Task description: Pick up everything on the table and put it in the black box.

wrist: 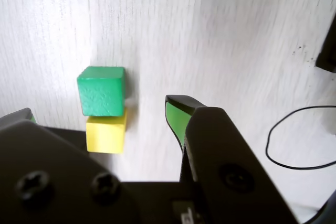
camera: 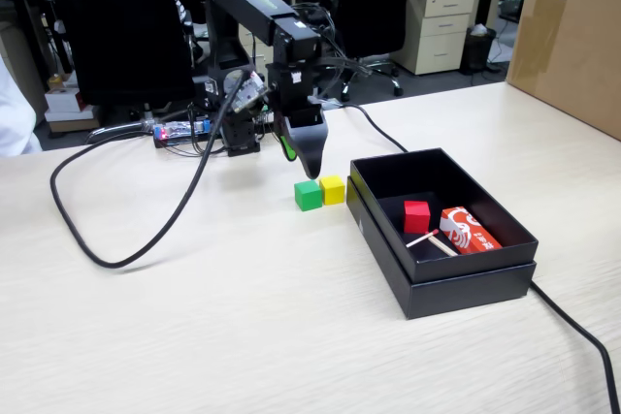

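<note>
Arm bent over, upper link sloping down from its base at the table's [camera: 243,336] back edge, wrist pointing the claw [camera: 310,170] straight down. Claw tip hangs just above the table, right behind the green cube [camera: 308,195] in the fixed view, not touching it. Wrist view: claw [wrist: 100,111] spread, one green-padded finger [wrist: 176,119] clear on the right, the other finger only peeks in at the left edge; both cubes sit in the gap between them, nothing pinched.

Green cube [wrist: 101,91] and yellow cube [wrist: 106,132] touch side to side on the table; in the fixed view the yellow cube [camera: 333,189] is on the right, just beside the black box's [camera: 456,278] far-left corner, with a thin strip of table between. Red cube [camera: 416,216] is inside the box, next to a red-and-white packet [camera: 469,230] and a thin stick [camera: 424,238] leaning by it.

Box sits in its wider lid, long side angled toward the front right. Thick black cable [camera: 107,249] loops over the table left of the arm, another cable runs off the box's front-right corner toward the table edge. Brown carton [camera: 572,41] at far right, well apart. Wide bare table in front of and left of the cubes; right side is blocked by the box wall.
</note>
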`<state>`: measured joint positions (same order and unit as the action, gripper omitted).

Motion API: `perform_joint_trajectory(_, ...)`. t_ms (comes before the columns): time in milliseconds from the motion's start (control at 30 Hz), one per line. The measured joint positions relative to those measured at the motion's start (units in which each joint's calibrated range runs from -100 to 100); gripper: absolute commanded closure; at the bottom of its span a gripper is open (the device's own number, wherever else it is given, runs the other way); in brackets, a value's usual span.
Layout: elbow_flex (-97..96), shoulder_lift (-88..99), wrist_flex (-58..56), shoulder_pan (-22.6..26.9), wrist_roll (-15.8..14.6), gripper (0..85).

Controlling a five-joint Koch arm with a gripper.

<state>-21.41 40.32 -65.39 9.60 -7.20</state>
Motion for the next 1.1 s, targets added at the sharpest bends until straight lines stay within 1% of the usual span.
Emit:
perform_joint_trajectory(200, 0.4, -8.7, 1.7, -0.6, -0.1, 35.8)
perform_joint_trajectory(433, 5.1, -17.2, 2.1, -0.9, -0.1, 36.3)
perform_joint_trajectory(833, 5.4, -22.3, 2.2, -0.7, -0.1, 38.4)
perform_joint_trajectory(900, 5.6, -22.9, 2.2, -0.7, -0.2, 43.4)
perform_joint_trajectory(1000, 5.6, -23.3, 2.2, -0.7, -0.4, 54.5)
perform_joint_trajectory(1100, 5.9, -24.5, 2.4, -0.7, -0.6, 63.6)
